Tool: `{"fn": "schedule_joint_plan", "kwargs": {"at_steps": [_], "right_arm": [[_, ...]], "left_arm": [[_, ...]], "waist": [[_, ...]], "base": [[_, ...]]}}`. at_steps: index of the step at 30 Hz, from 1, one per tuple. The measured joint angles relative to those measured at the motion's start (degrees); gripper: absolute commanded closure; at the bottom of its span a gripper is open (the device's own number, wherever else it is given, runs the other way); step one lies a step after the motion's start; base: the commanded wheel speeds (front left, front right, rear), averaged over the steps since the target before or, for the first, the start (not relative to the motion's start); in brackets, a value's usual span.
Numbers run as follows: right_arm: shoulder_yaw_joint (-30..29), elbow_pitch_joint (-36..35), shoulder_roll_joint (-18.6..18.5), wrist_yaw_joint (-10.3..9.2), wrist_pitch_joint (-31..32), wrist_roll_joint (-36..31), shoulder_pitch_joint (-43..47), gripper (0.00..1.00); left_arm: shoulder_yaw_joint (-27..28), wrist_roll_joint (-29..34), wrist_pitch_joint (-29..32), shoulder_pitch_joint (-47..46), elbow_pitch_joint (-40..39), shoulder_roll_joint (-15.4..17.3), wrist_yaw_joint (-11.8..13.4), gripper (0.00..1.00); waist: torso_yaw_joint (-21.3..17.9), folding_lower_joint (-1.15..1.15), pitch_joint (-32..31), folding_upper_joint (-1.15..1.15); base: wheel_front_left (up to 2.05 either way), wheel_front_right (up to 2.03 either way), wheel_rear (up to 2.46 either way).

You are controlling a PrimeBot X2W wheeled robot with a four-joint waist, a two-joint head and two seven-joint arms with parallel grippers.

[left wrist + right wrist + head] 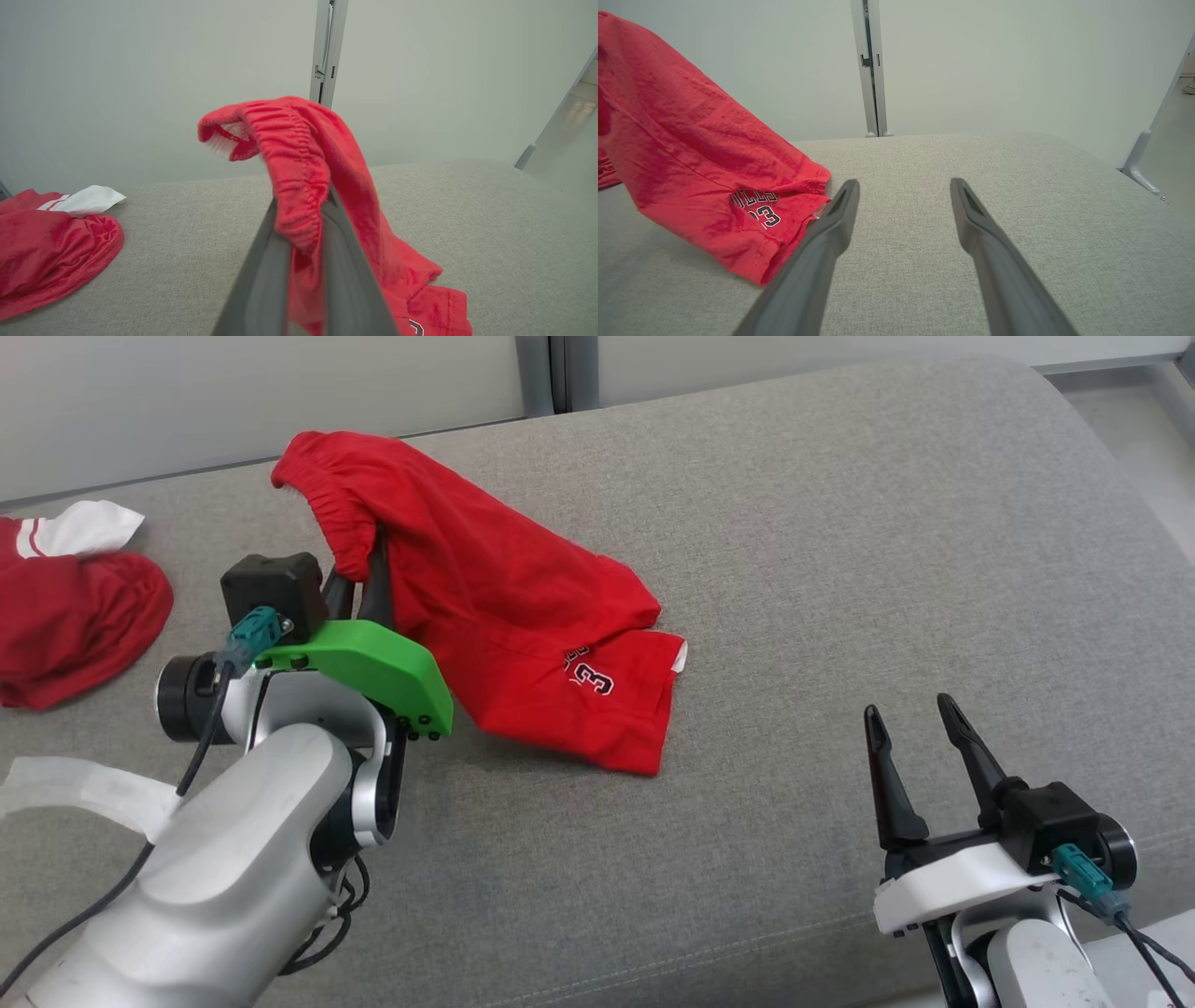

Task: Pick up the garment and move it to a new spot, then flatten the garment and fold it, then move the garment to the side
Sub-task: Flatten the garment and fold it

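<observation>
The garment is a pair of red shorts with a white number print. My left gripper is shut on its elastic waistband and holds that end lifted off the grey cushion, while the leg end trails on the fabric. In the left wrist view the waistband drapes over and between my two fingers. My right gripper stands open at the lower right, apart from the shorts. In the right wrist view the shorts lie left of my spread, empty right gripper.
Another red garment with a white part is heaped at the cushion's far left. A pale wall with a vertical metal post runs behind the cushion. The cushion's rounded right edge drops toward the floor.
</observation>
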Motion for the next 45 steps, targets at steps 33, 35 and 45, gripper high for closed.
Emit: {"fn": "schedule_joint_plan", "kwargs": {"at_steps": [33, 35, 45], "right_arm": [[0.94, 0.52, 0.01, 0.0, 0.0, -1.02, -0.24, 0.0], [0.91, 0.49, 0.01, 0.0, 0.0, -1.04, -0.21, 0.0], [0.99, 0.92, 0.01, 0.0, 0.0, -1.08, -0.2, 0.0]], "left_arm": [[3.35, -6.94, -1.89, 8.83, 14.74, 0.99, -3.2, 1.0], [3.85, -6.8, -2.89, 8.75, 14.93, 1.16, -3.16, 1.0], [7.83, -0.79, -5.76, 2.4, 2.97, 5.43, 2.48, 1.0]], "waist": [[-0.2, 0.0, 1.08, 0.0], [0.03, 0.0, 1.14, 0.0], [-0.44, 0.0, 0.37, 0.0]], "base": [[0.0, 0.0, 0.0], [0.0, 0.0, 0.0], [0.0, 0.0, 0.0]]}}
